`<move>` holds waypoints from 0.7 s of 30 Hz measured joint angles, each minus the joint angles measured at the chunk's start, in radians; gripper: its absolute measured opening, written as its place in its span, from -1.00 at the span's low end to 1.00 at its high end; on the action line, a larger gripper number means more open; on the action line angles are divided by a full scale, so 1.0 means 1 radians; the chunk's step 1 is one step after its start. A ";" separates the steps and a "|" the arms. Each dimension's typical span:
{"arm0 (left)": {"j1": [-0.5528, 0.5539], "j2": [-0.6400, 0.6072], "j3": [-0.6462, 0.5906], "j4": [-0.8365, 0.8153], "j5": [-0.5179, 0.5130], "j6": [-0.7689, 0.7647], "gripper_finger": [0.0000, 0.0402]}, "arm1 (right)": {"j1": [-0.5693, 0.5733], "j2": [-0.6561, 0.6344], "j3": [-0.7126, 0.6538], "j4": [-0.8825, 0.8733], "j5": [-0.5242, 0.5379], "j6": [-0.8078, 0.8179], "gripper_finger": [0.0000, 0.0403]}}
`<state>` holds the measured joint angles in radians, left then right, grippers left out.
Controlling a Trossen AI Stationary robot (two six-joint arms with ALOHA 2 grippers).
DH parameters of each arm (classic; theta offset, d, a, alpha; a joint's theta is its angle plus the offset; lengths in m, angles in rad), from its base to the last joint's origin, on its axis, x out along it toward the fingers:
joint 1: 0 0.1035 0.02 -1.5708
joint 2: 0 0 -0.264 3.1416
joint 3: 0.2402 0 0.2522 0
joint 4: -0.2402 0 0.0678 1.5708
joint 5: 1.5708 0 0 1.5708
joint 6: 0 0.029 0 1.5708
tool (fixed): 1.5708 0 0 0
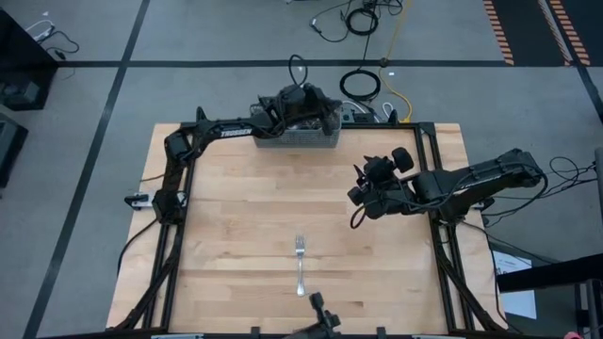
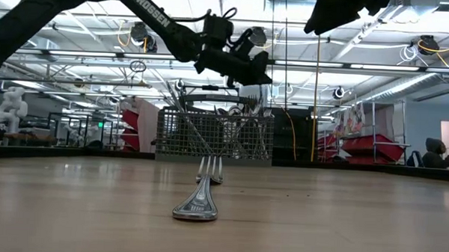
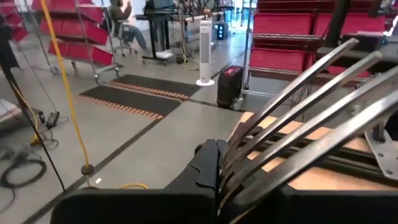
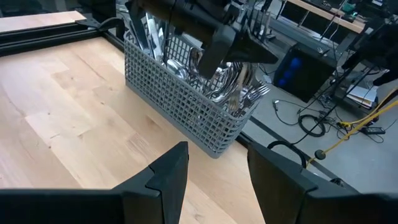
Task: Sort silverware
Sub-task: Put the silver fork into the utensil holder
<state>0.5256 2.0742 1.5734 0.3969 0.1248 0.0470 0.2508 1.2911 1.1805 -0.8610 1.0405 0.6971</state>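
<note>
At the far edge of the pale wooden surface [image 1: 245,207] we see a grey wire-mesh cutlery basket [image 1: 300,137] full of shiny metal forks, spoons and knives [image 4: 233,78], their handles and heads standing up above its rim. Over that basket hangs the left claw [image 1: 303,102], at the end of a dark arm that reaches in from the left side. Its wrist view shows the dark fingers [image 3: 208,165] pressed together on one fork, whose long silver tines slant away from the tips, so we read it as clamped on a single fork. From the low view, the same claw [image 2: 238,63] sits just above the basket [image 2: 213,134], with utensils rising out of the mesh beneath it.

Near the front of the surface, well apart from the basket, a single silver fork [image 1: 300,262] lies flat, its tines pointing toward the basket. In the low view that fork [image 2: 199,198] lies with its handle end nearest the camera.

On the right side, the right claw [image 1: 369,196] hovers above the surface, between the basket and the right edge, touching nothing. Its two dark fingers [image 4: 168,177] stand apart with nothing between them, facing the basket [image 4: 180,99].
</note>
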 joint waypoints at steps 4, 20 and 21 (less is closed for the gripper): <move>-0.002 0.017 0.001 -0.021 0.017 0.012 -0.98 | 0.000 0.000 0.000 -0.007 0.000 -0.001 -0.22; -0.003 0.026 0.001 -0.050 0.051 0.106 -0.58 | 0.000 0.000 0.000 -0.009 -0.106 -0.007 -0.22; -0.004 0.026 0.001 -0.048 0.058 0.118 -0.55 | 0.000 0.000 0.000 -0.010 -0.123 -0.012 -0.22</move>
<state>0.5220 2.1003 1.5742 0.3486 0.1824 0.1647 0.2508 1.2911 1.1805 -0.8706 0.9179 0.6853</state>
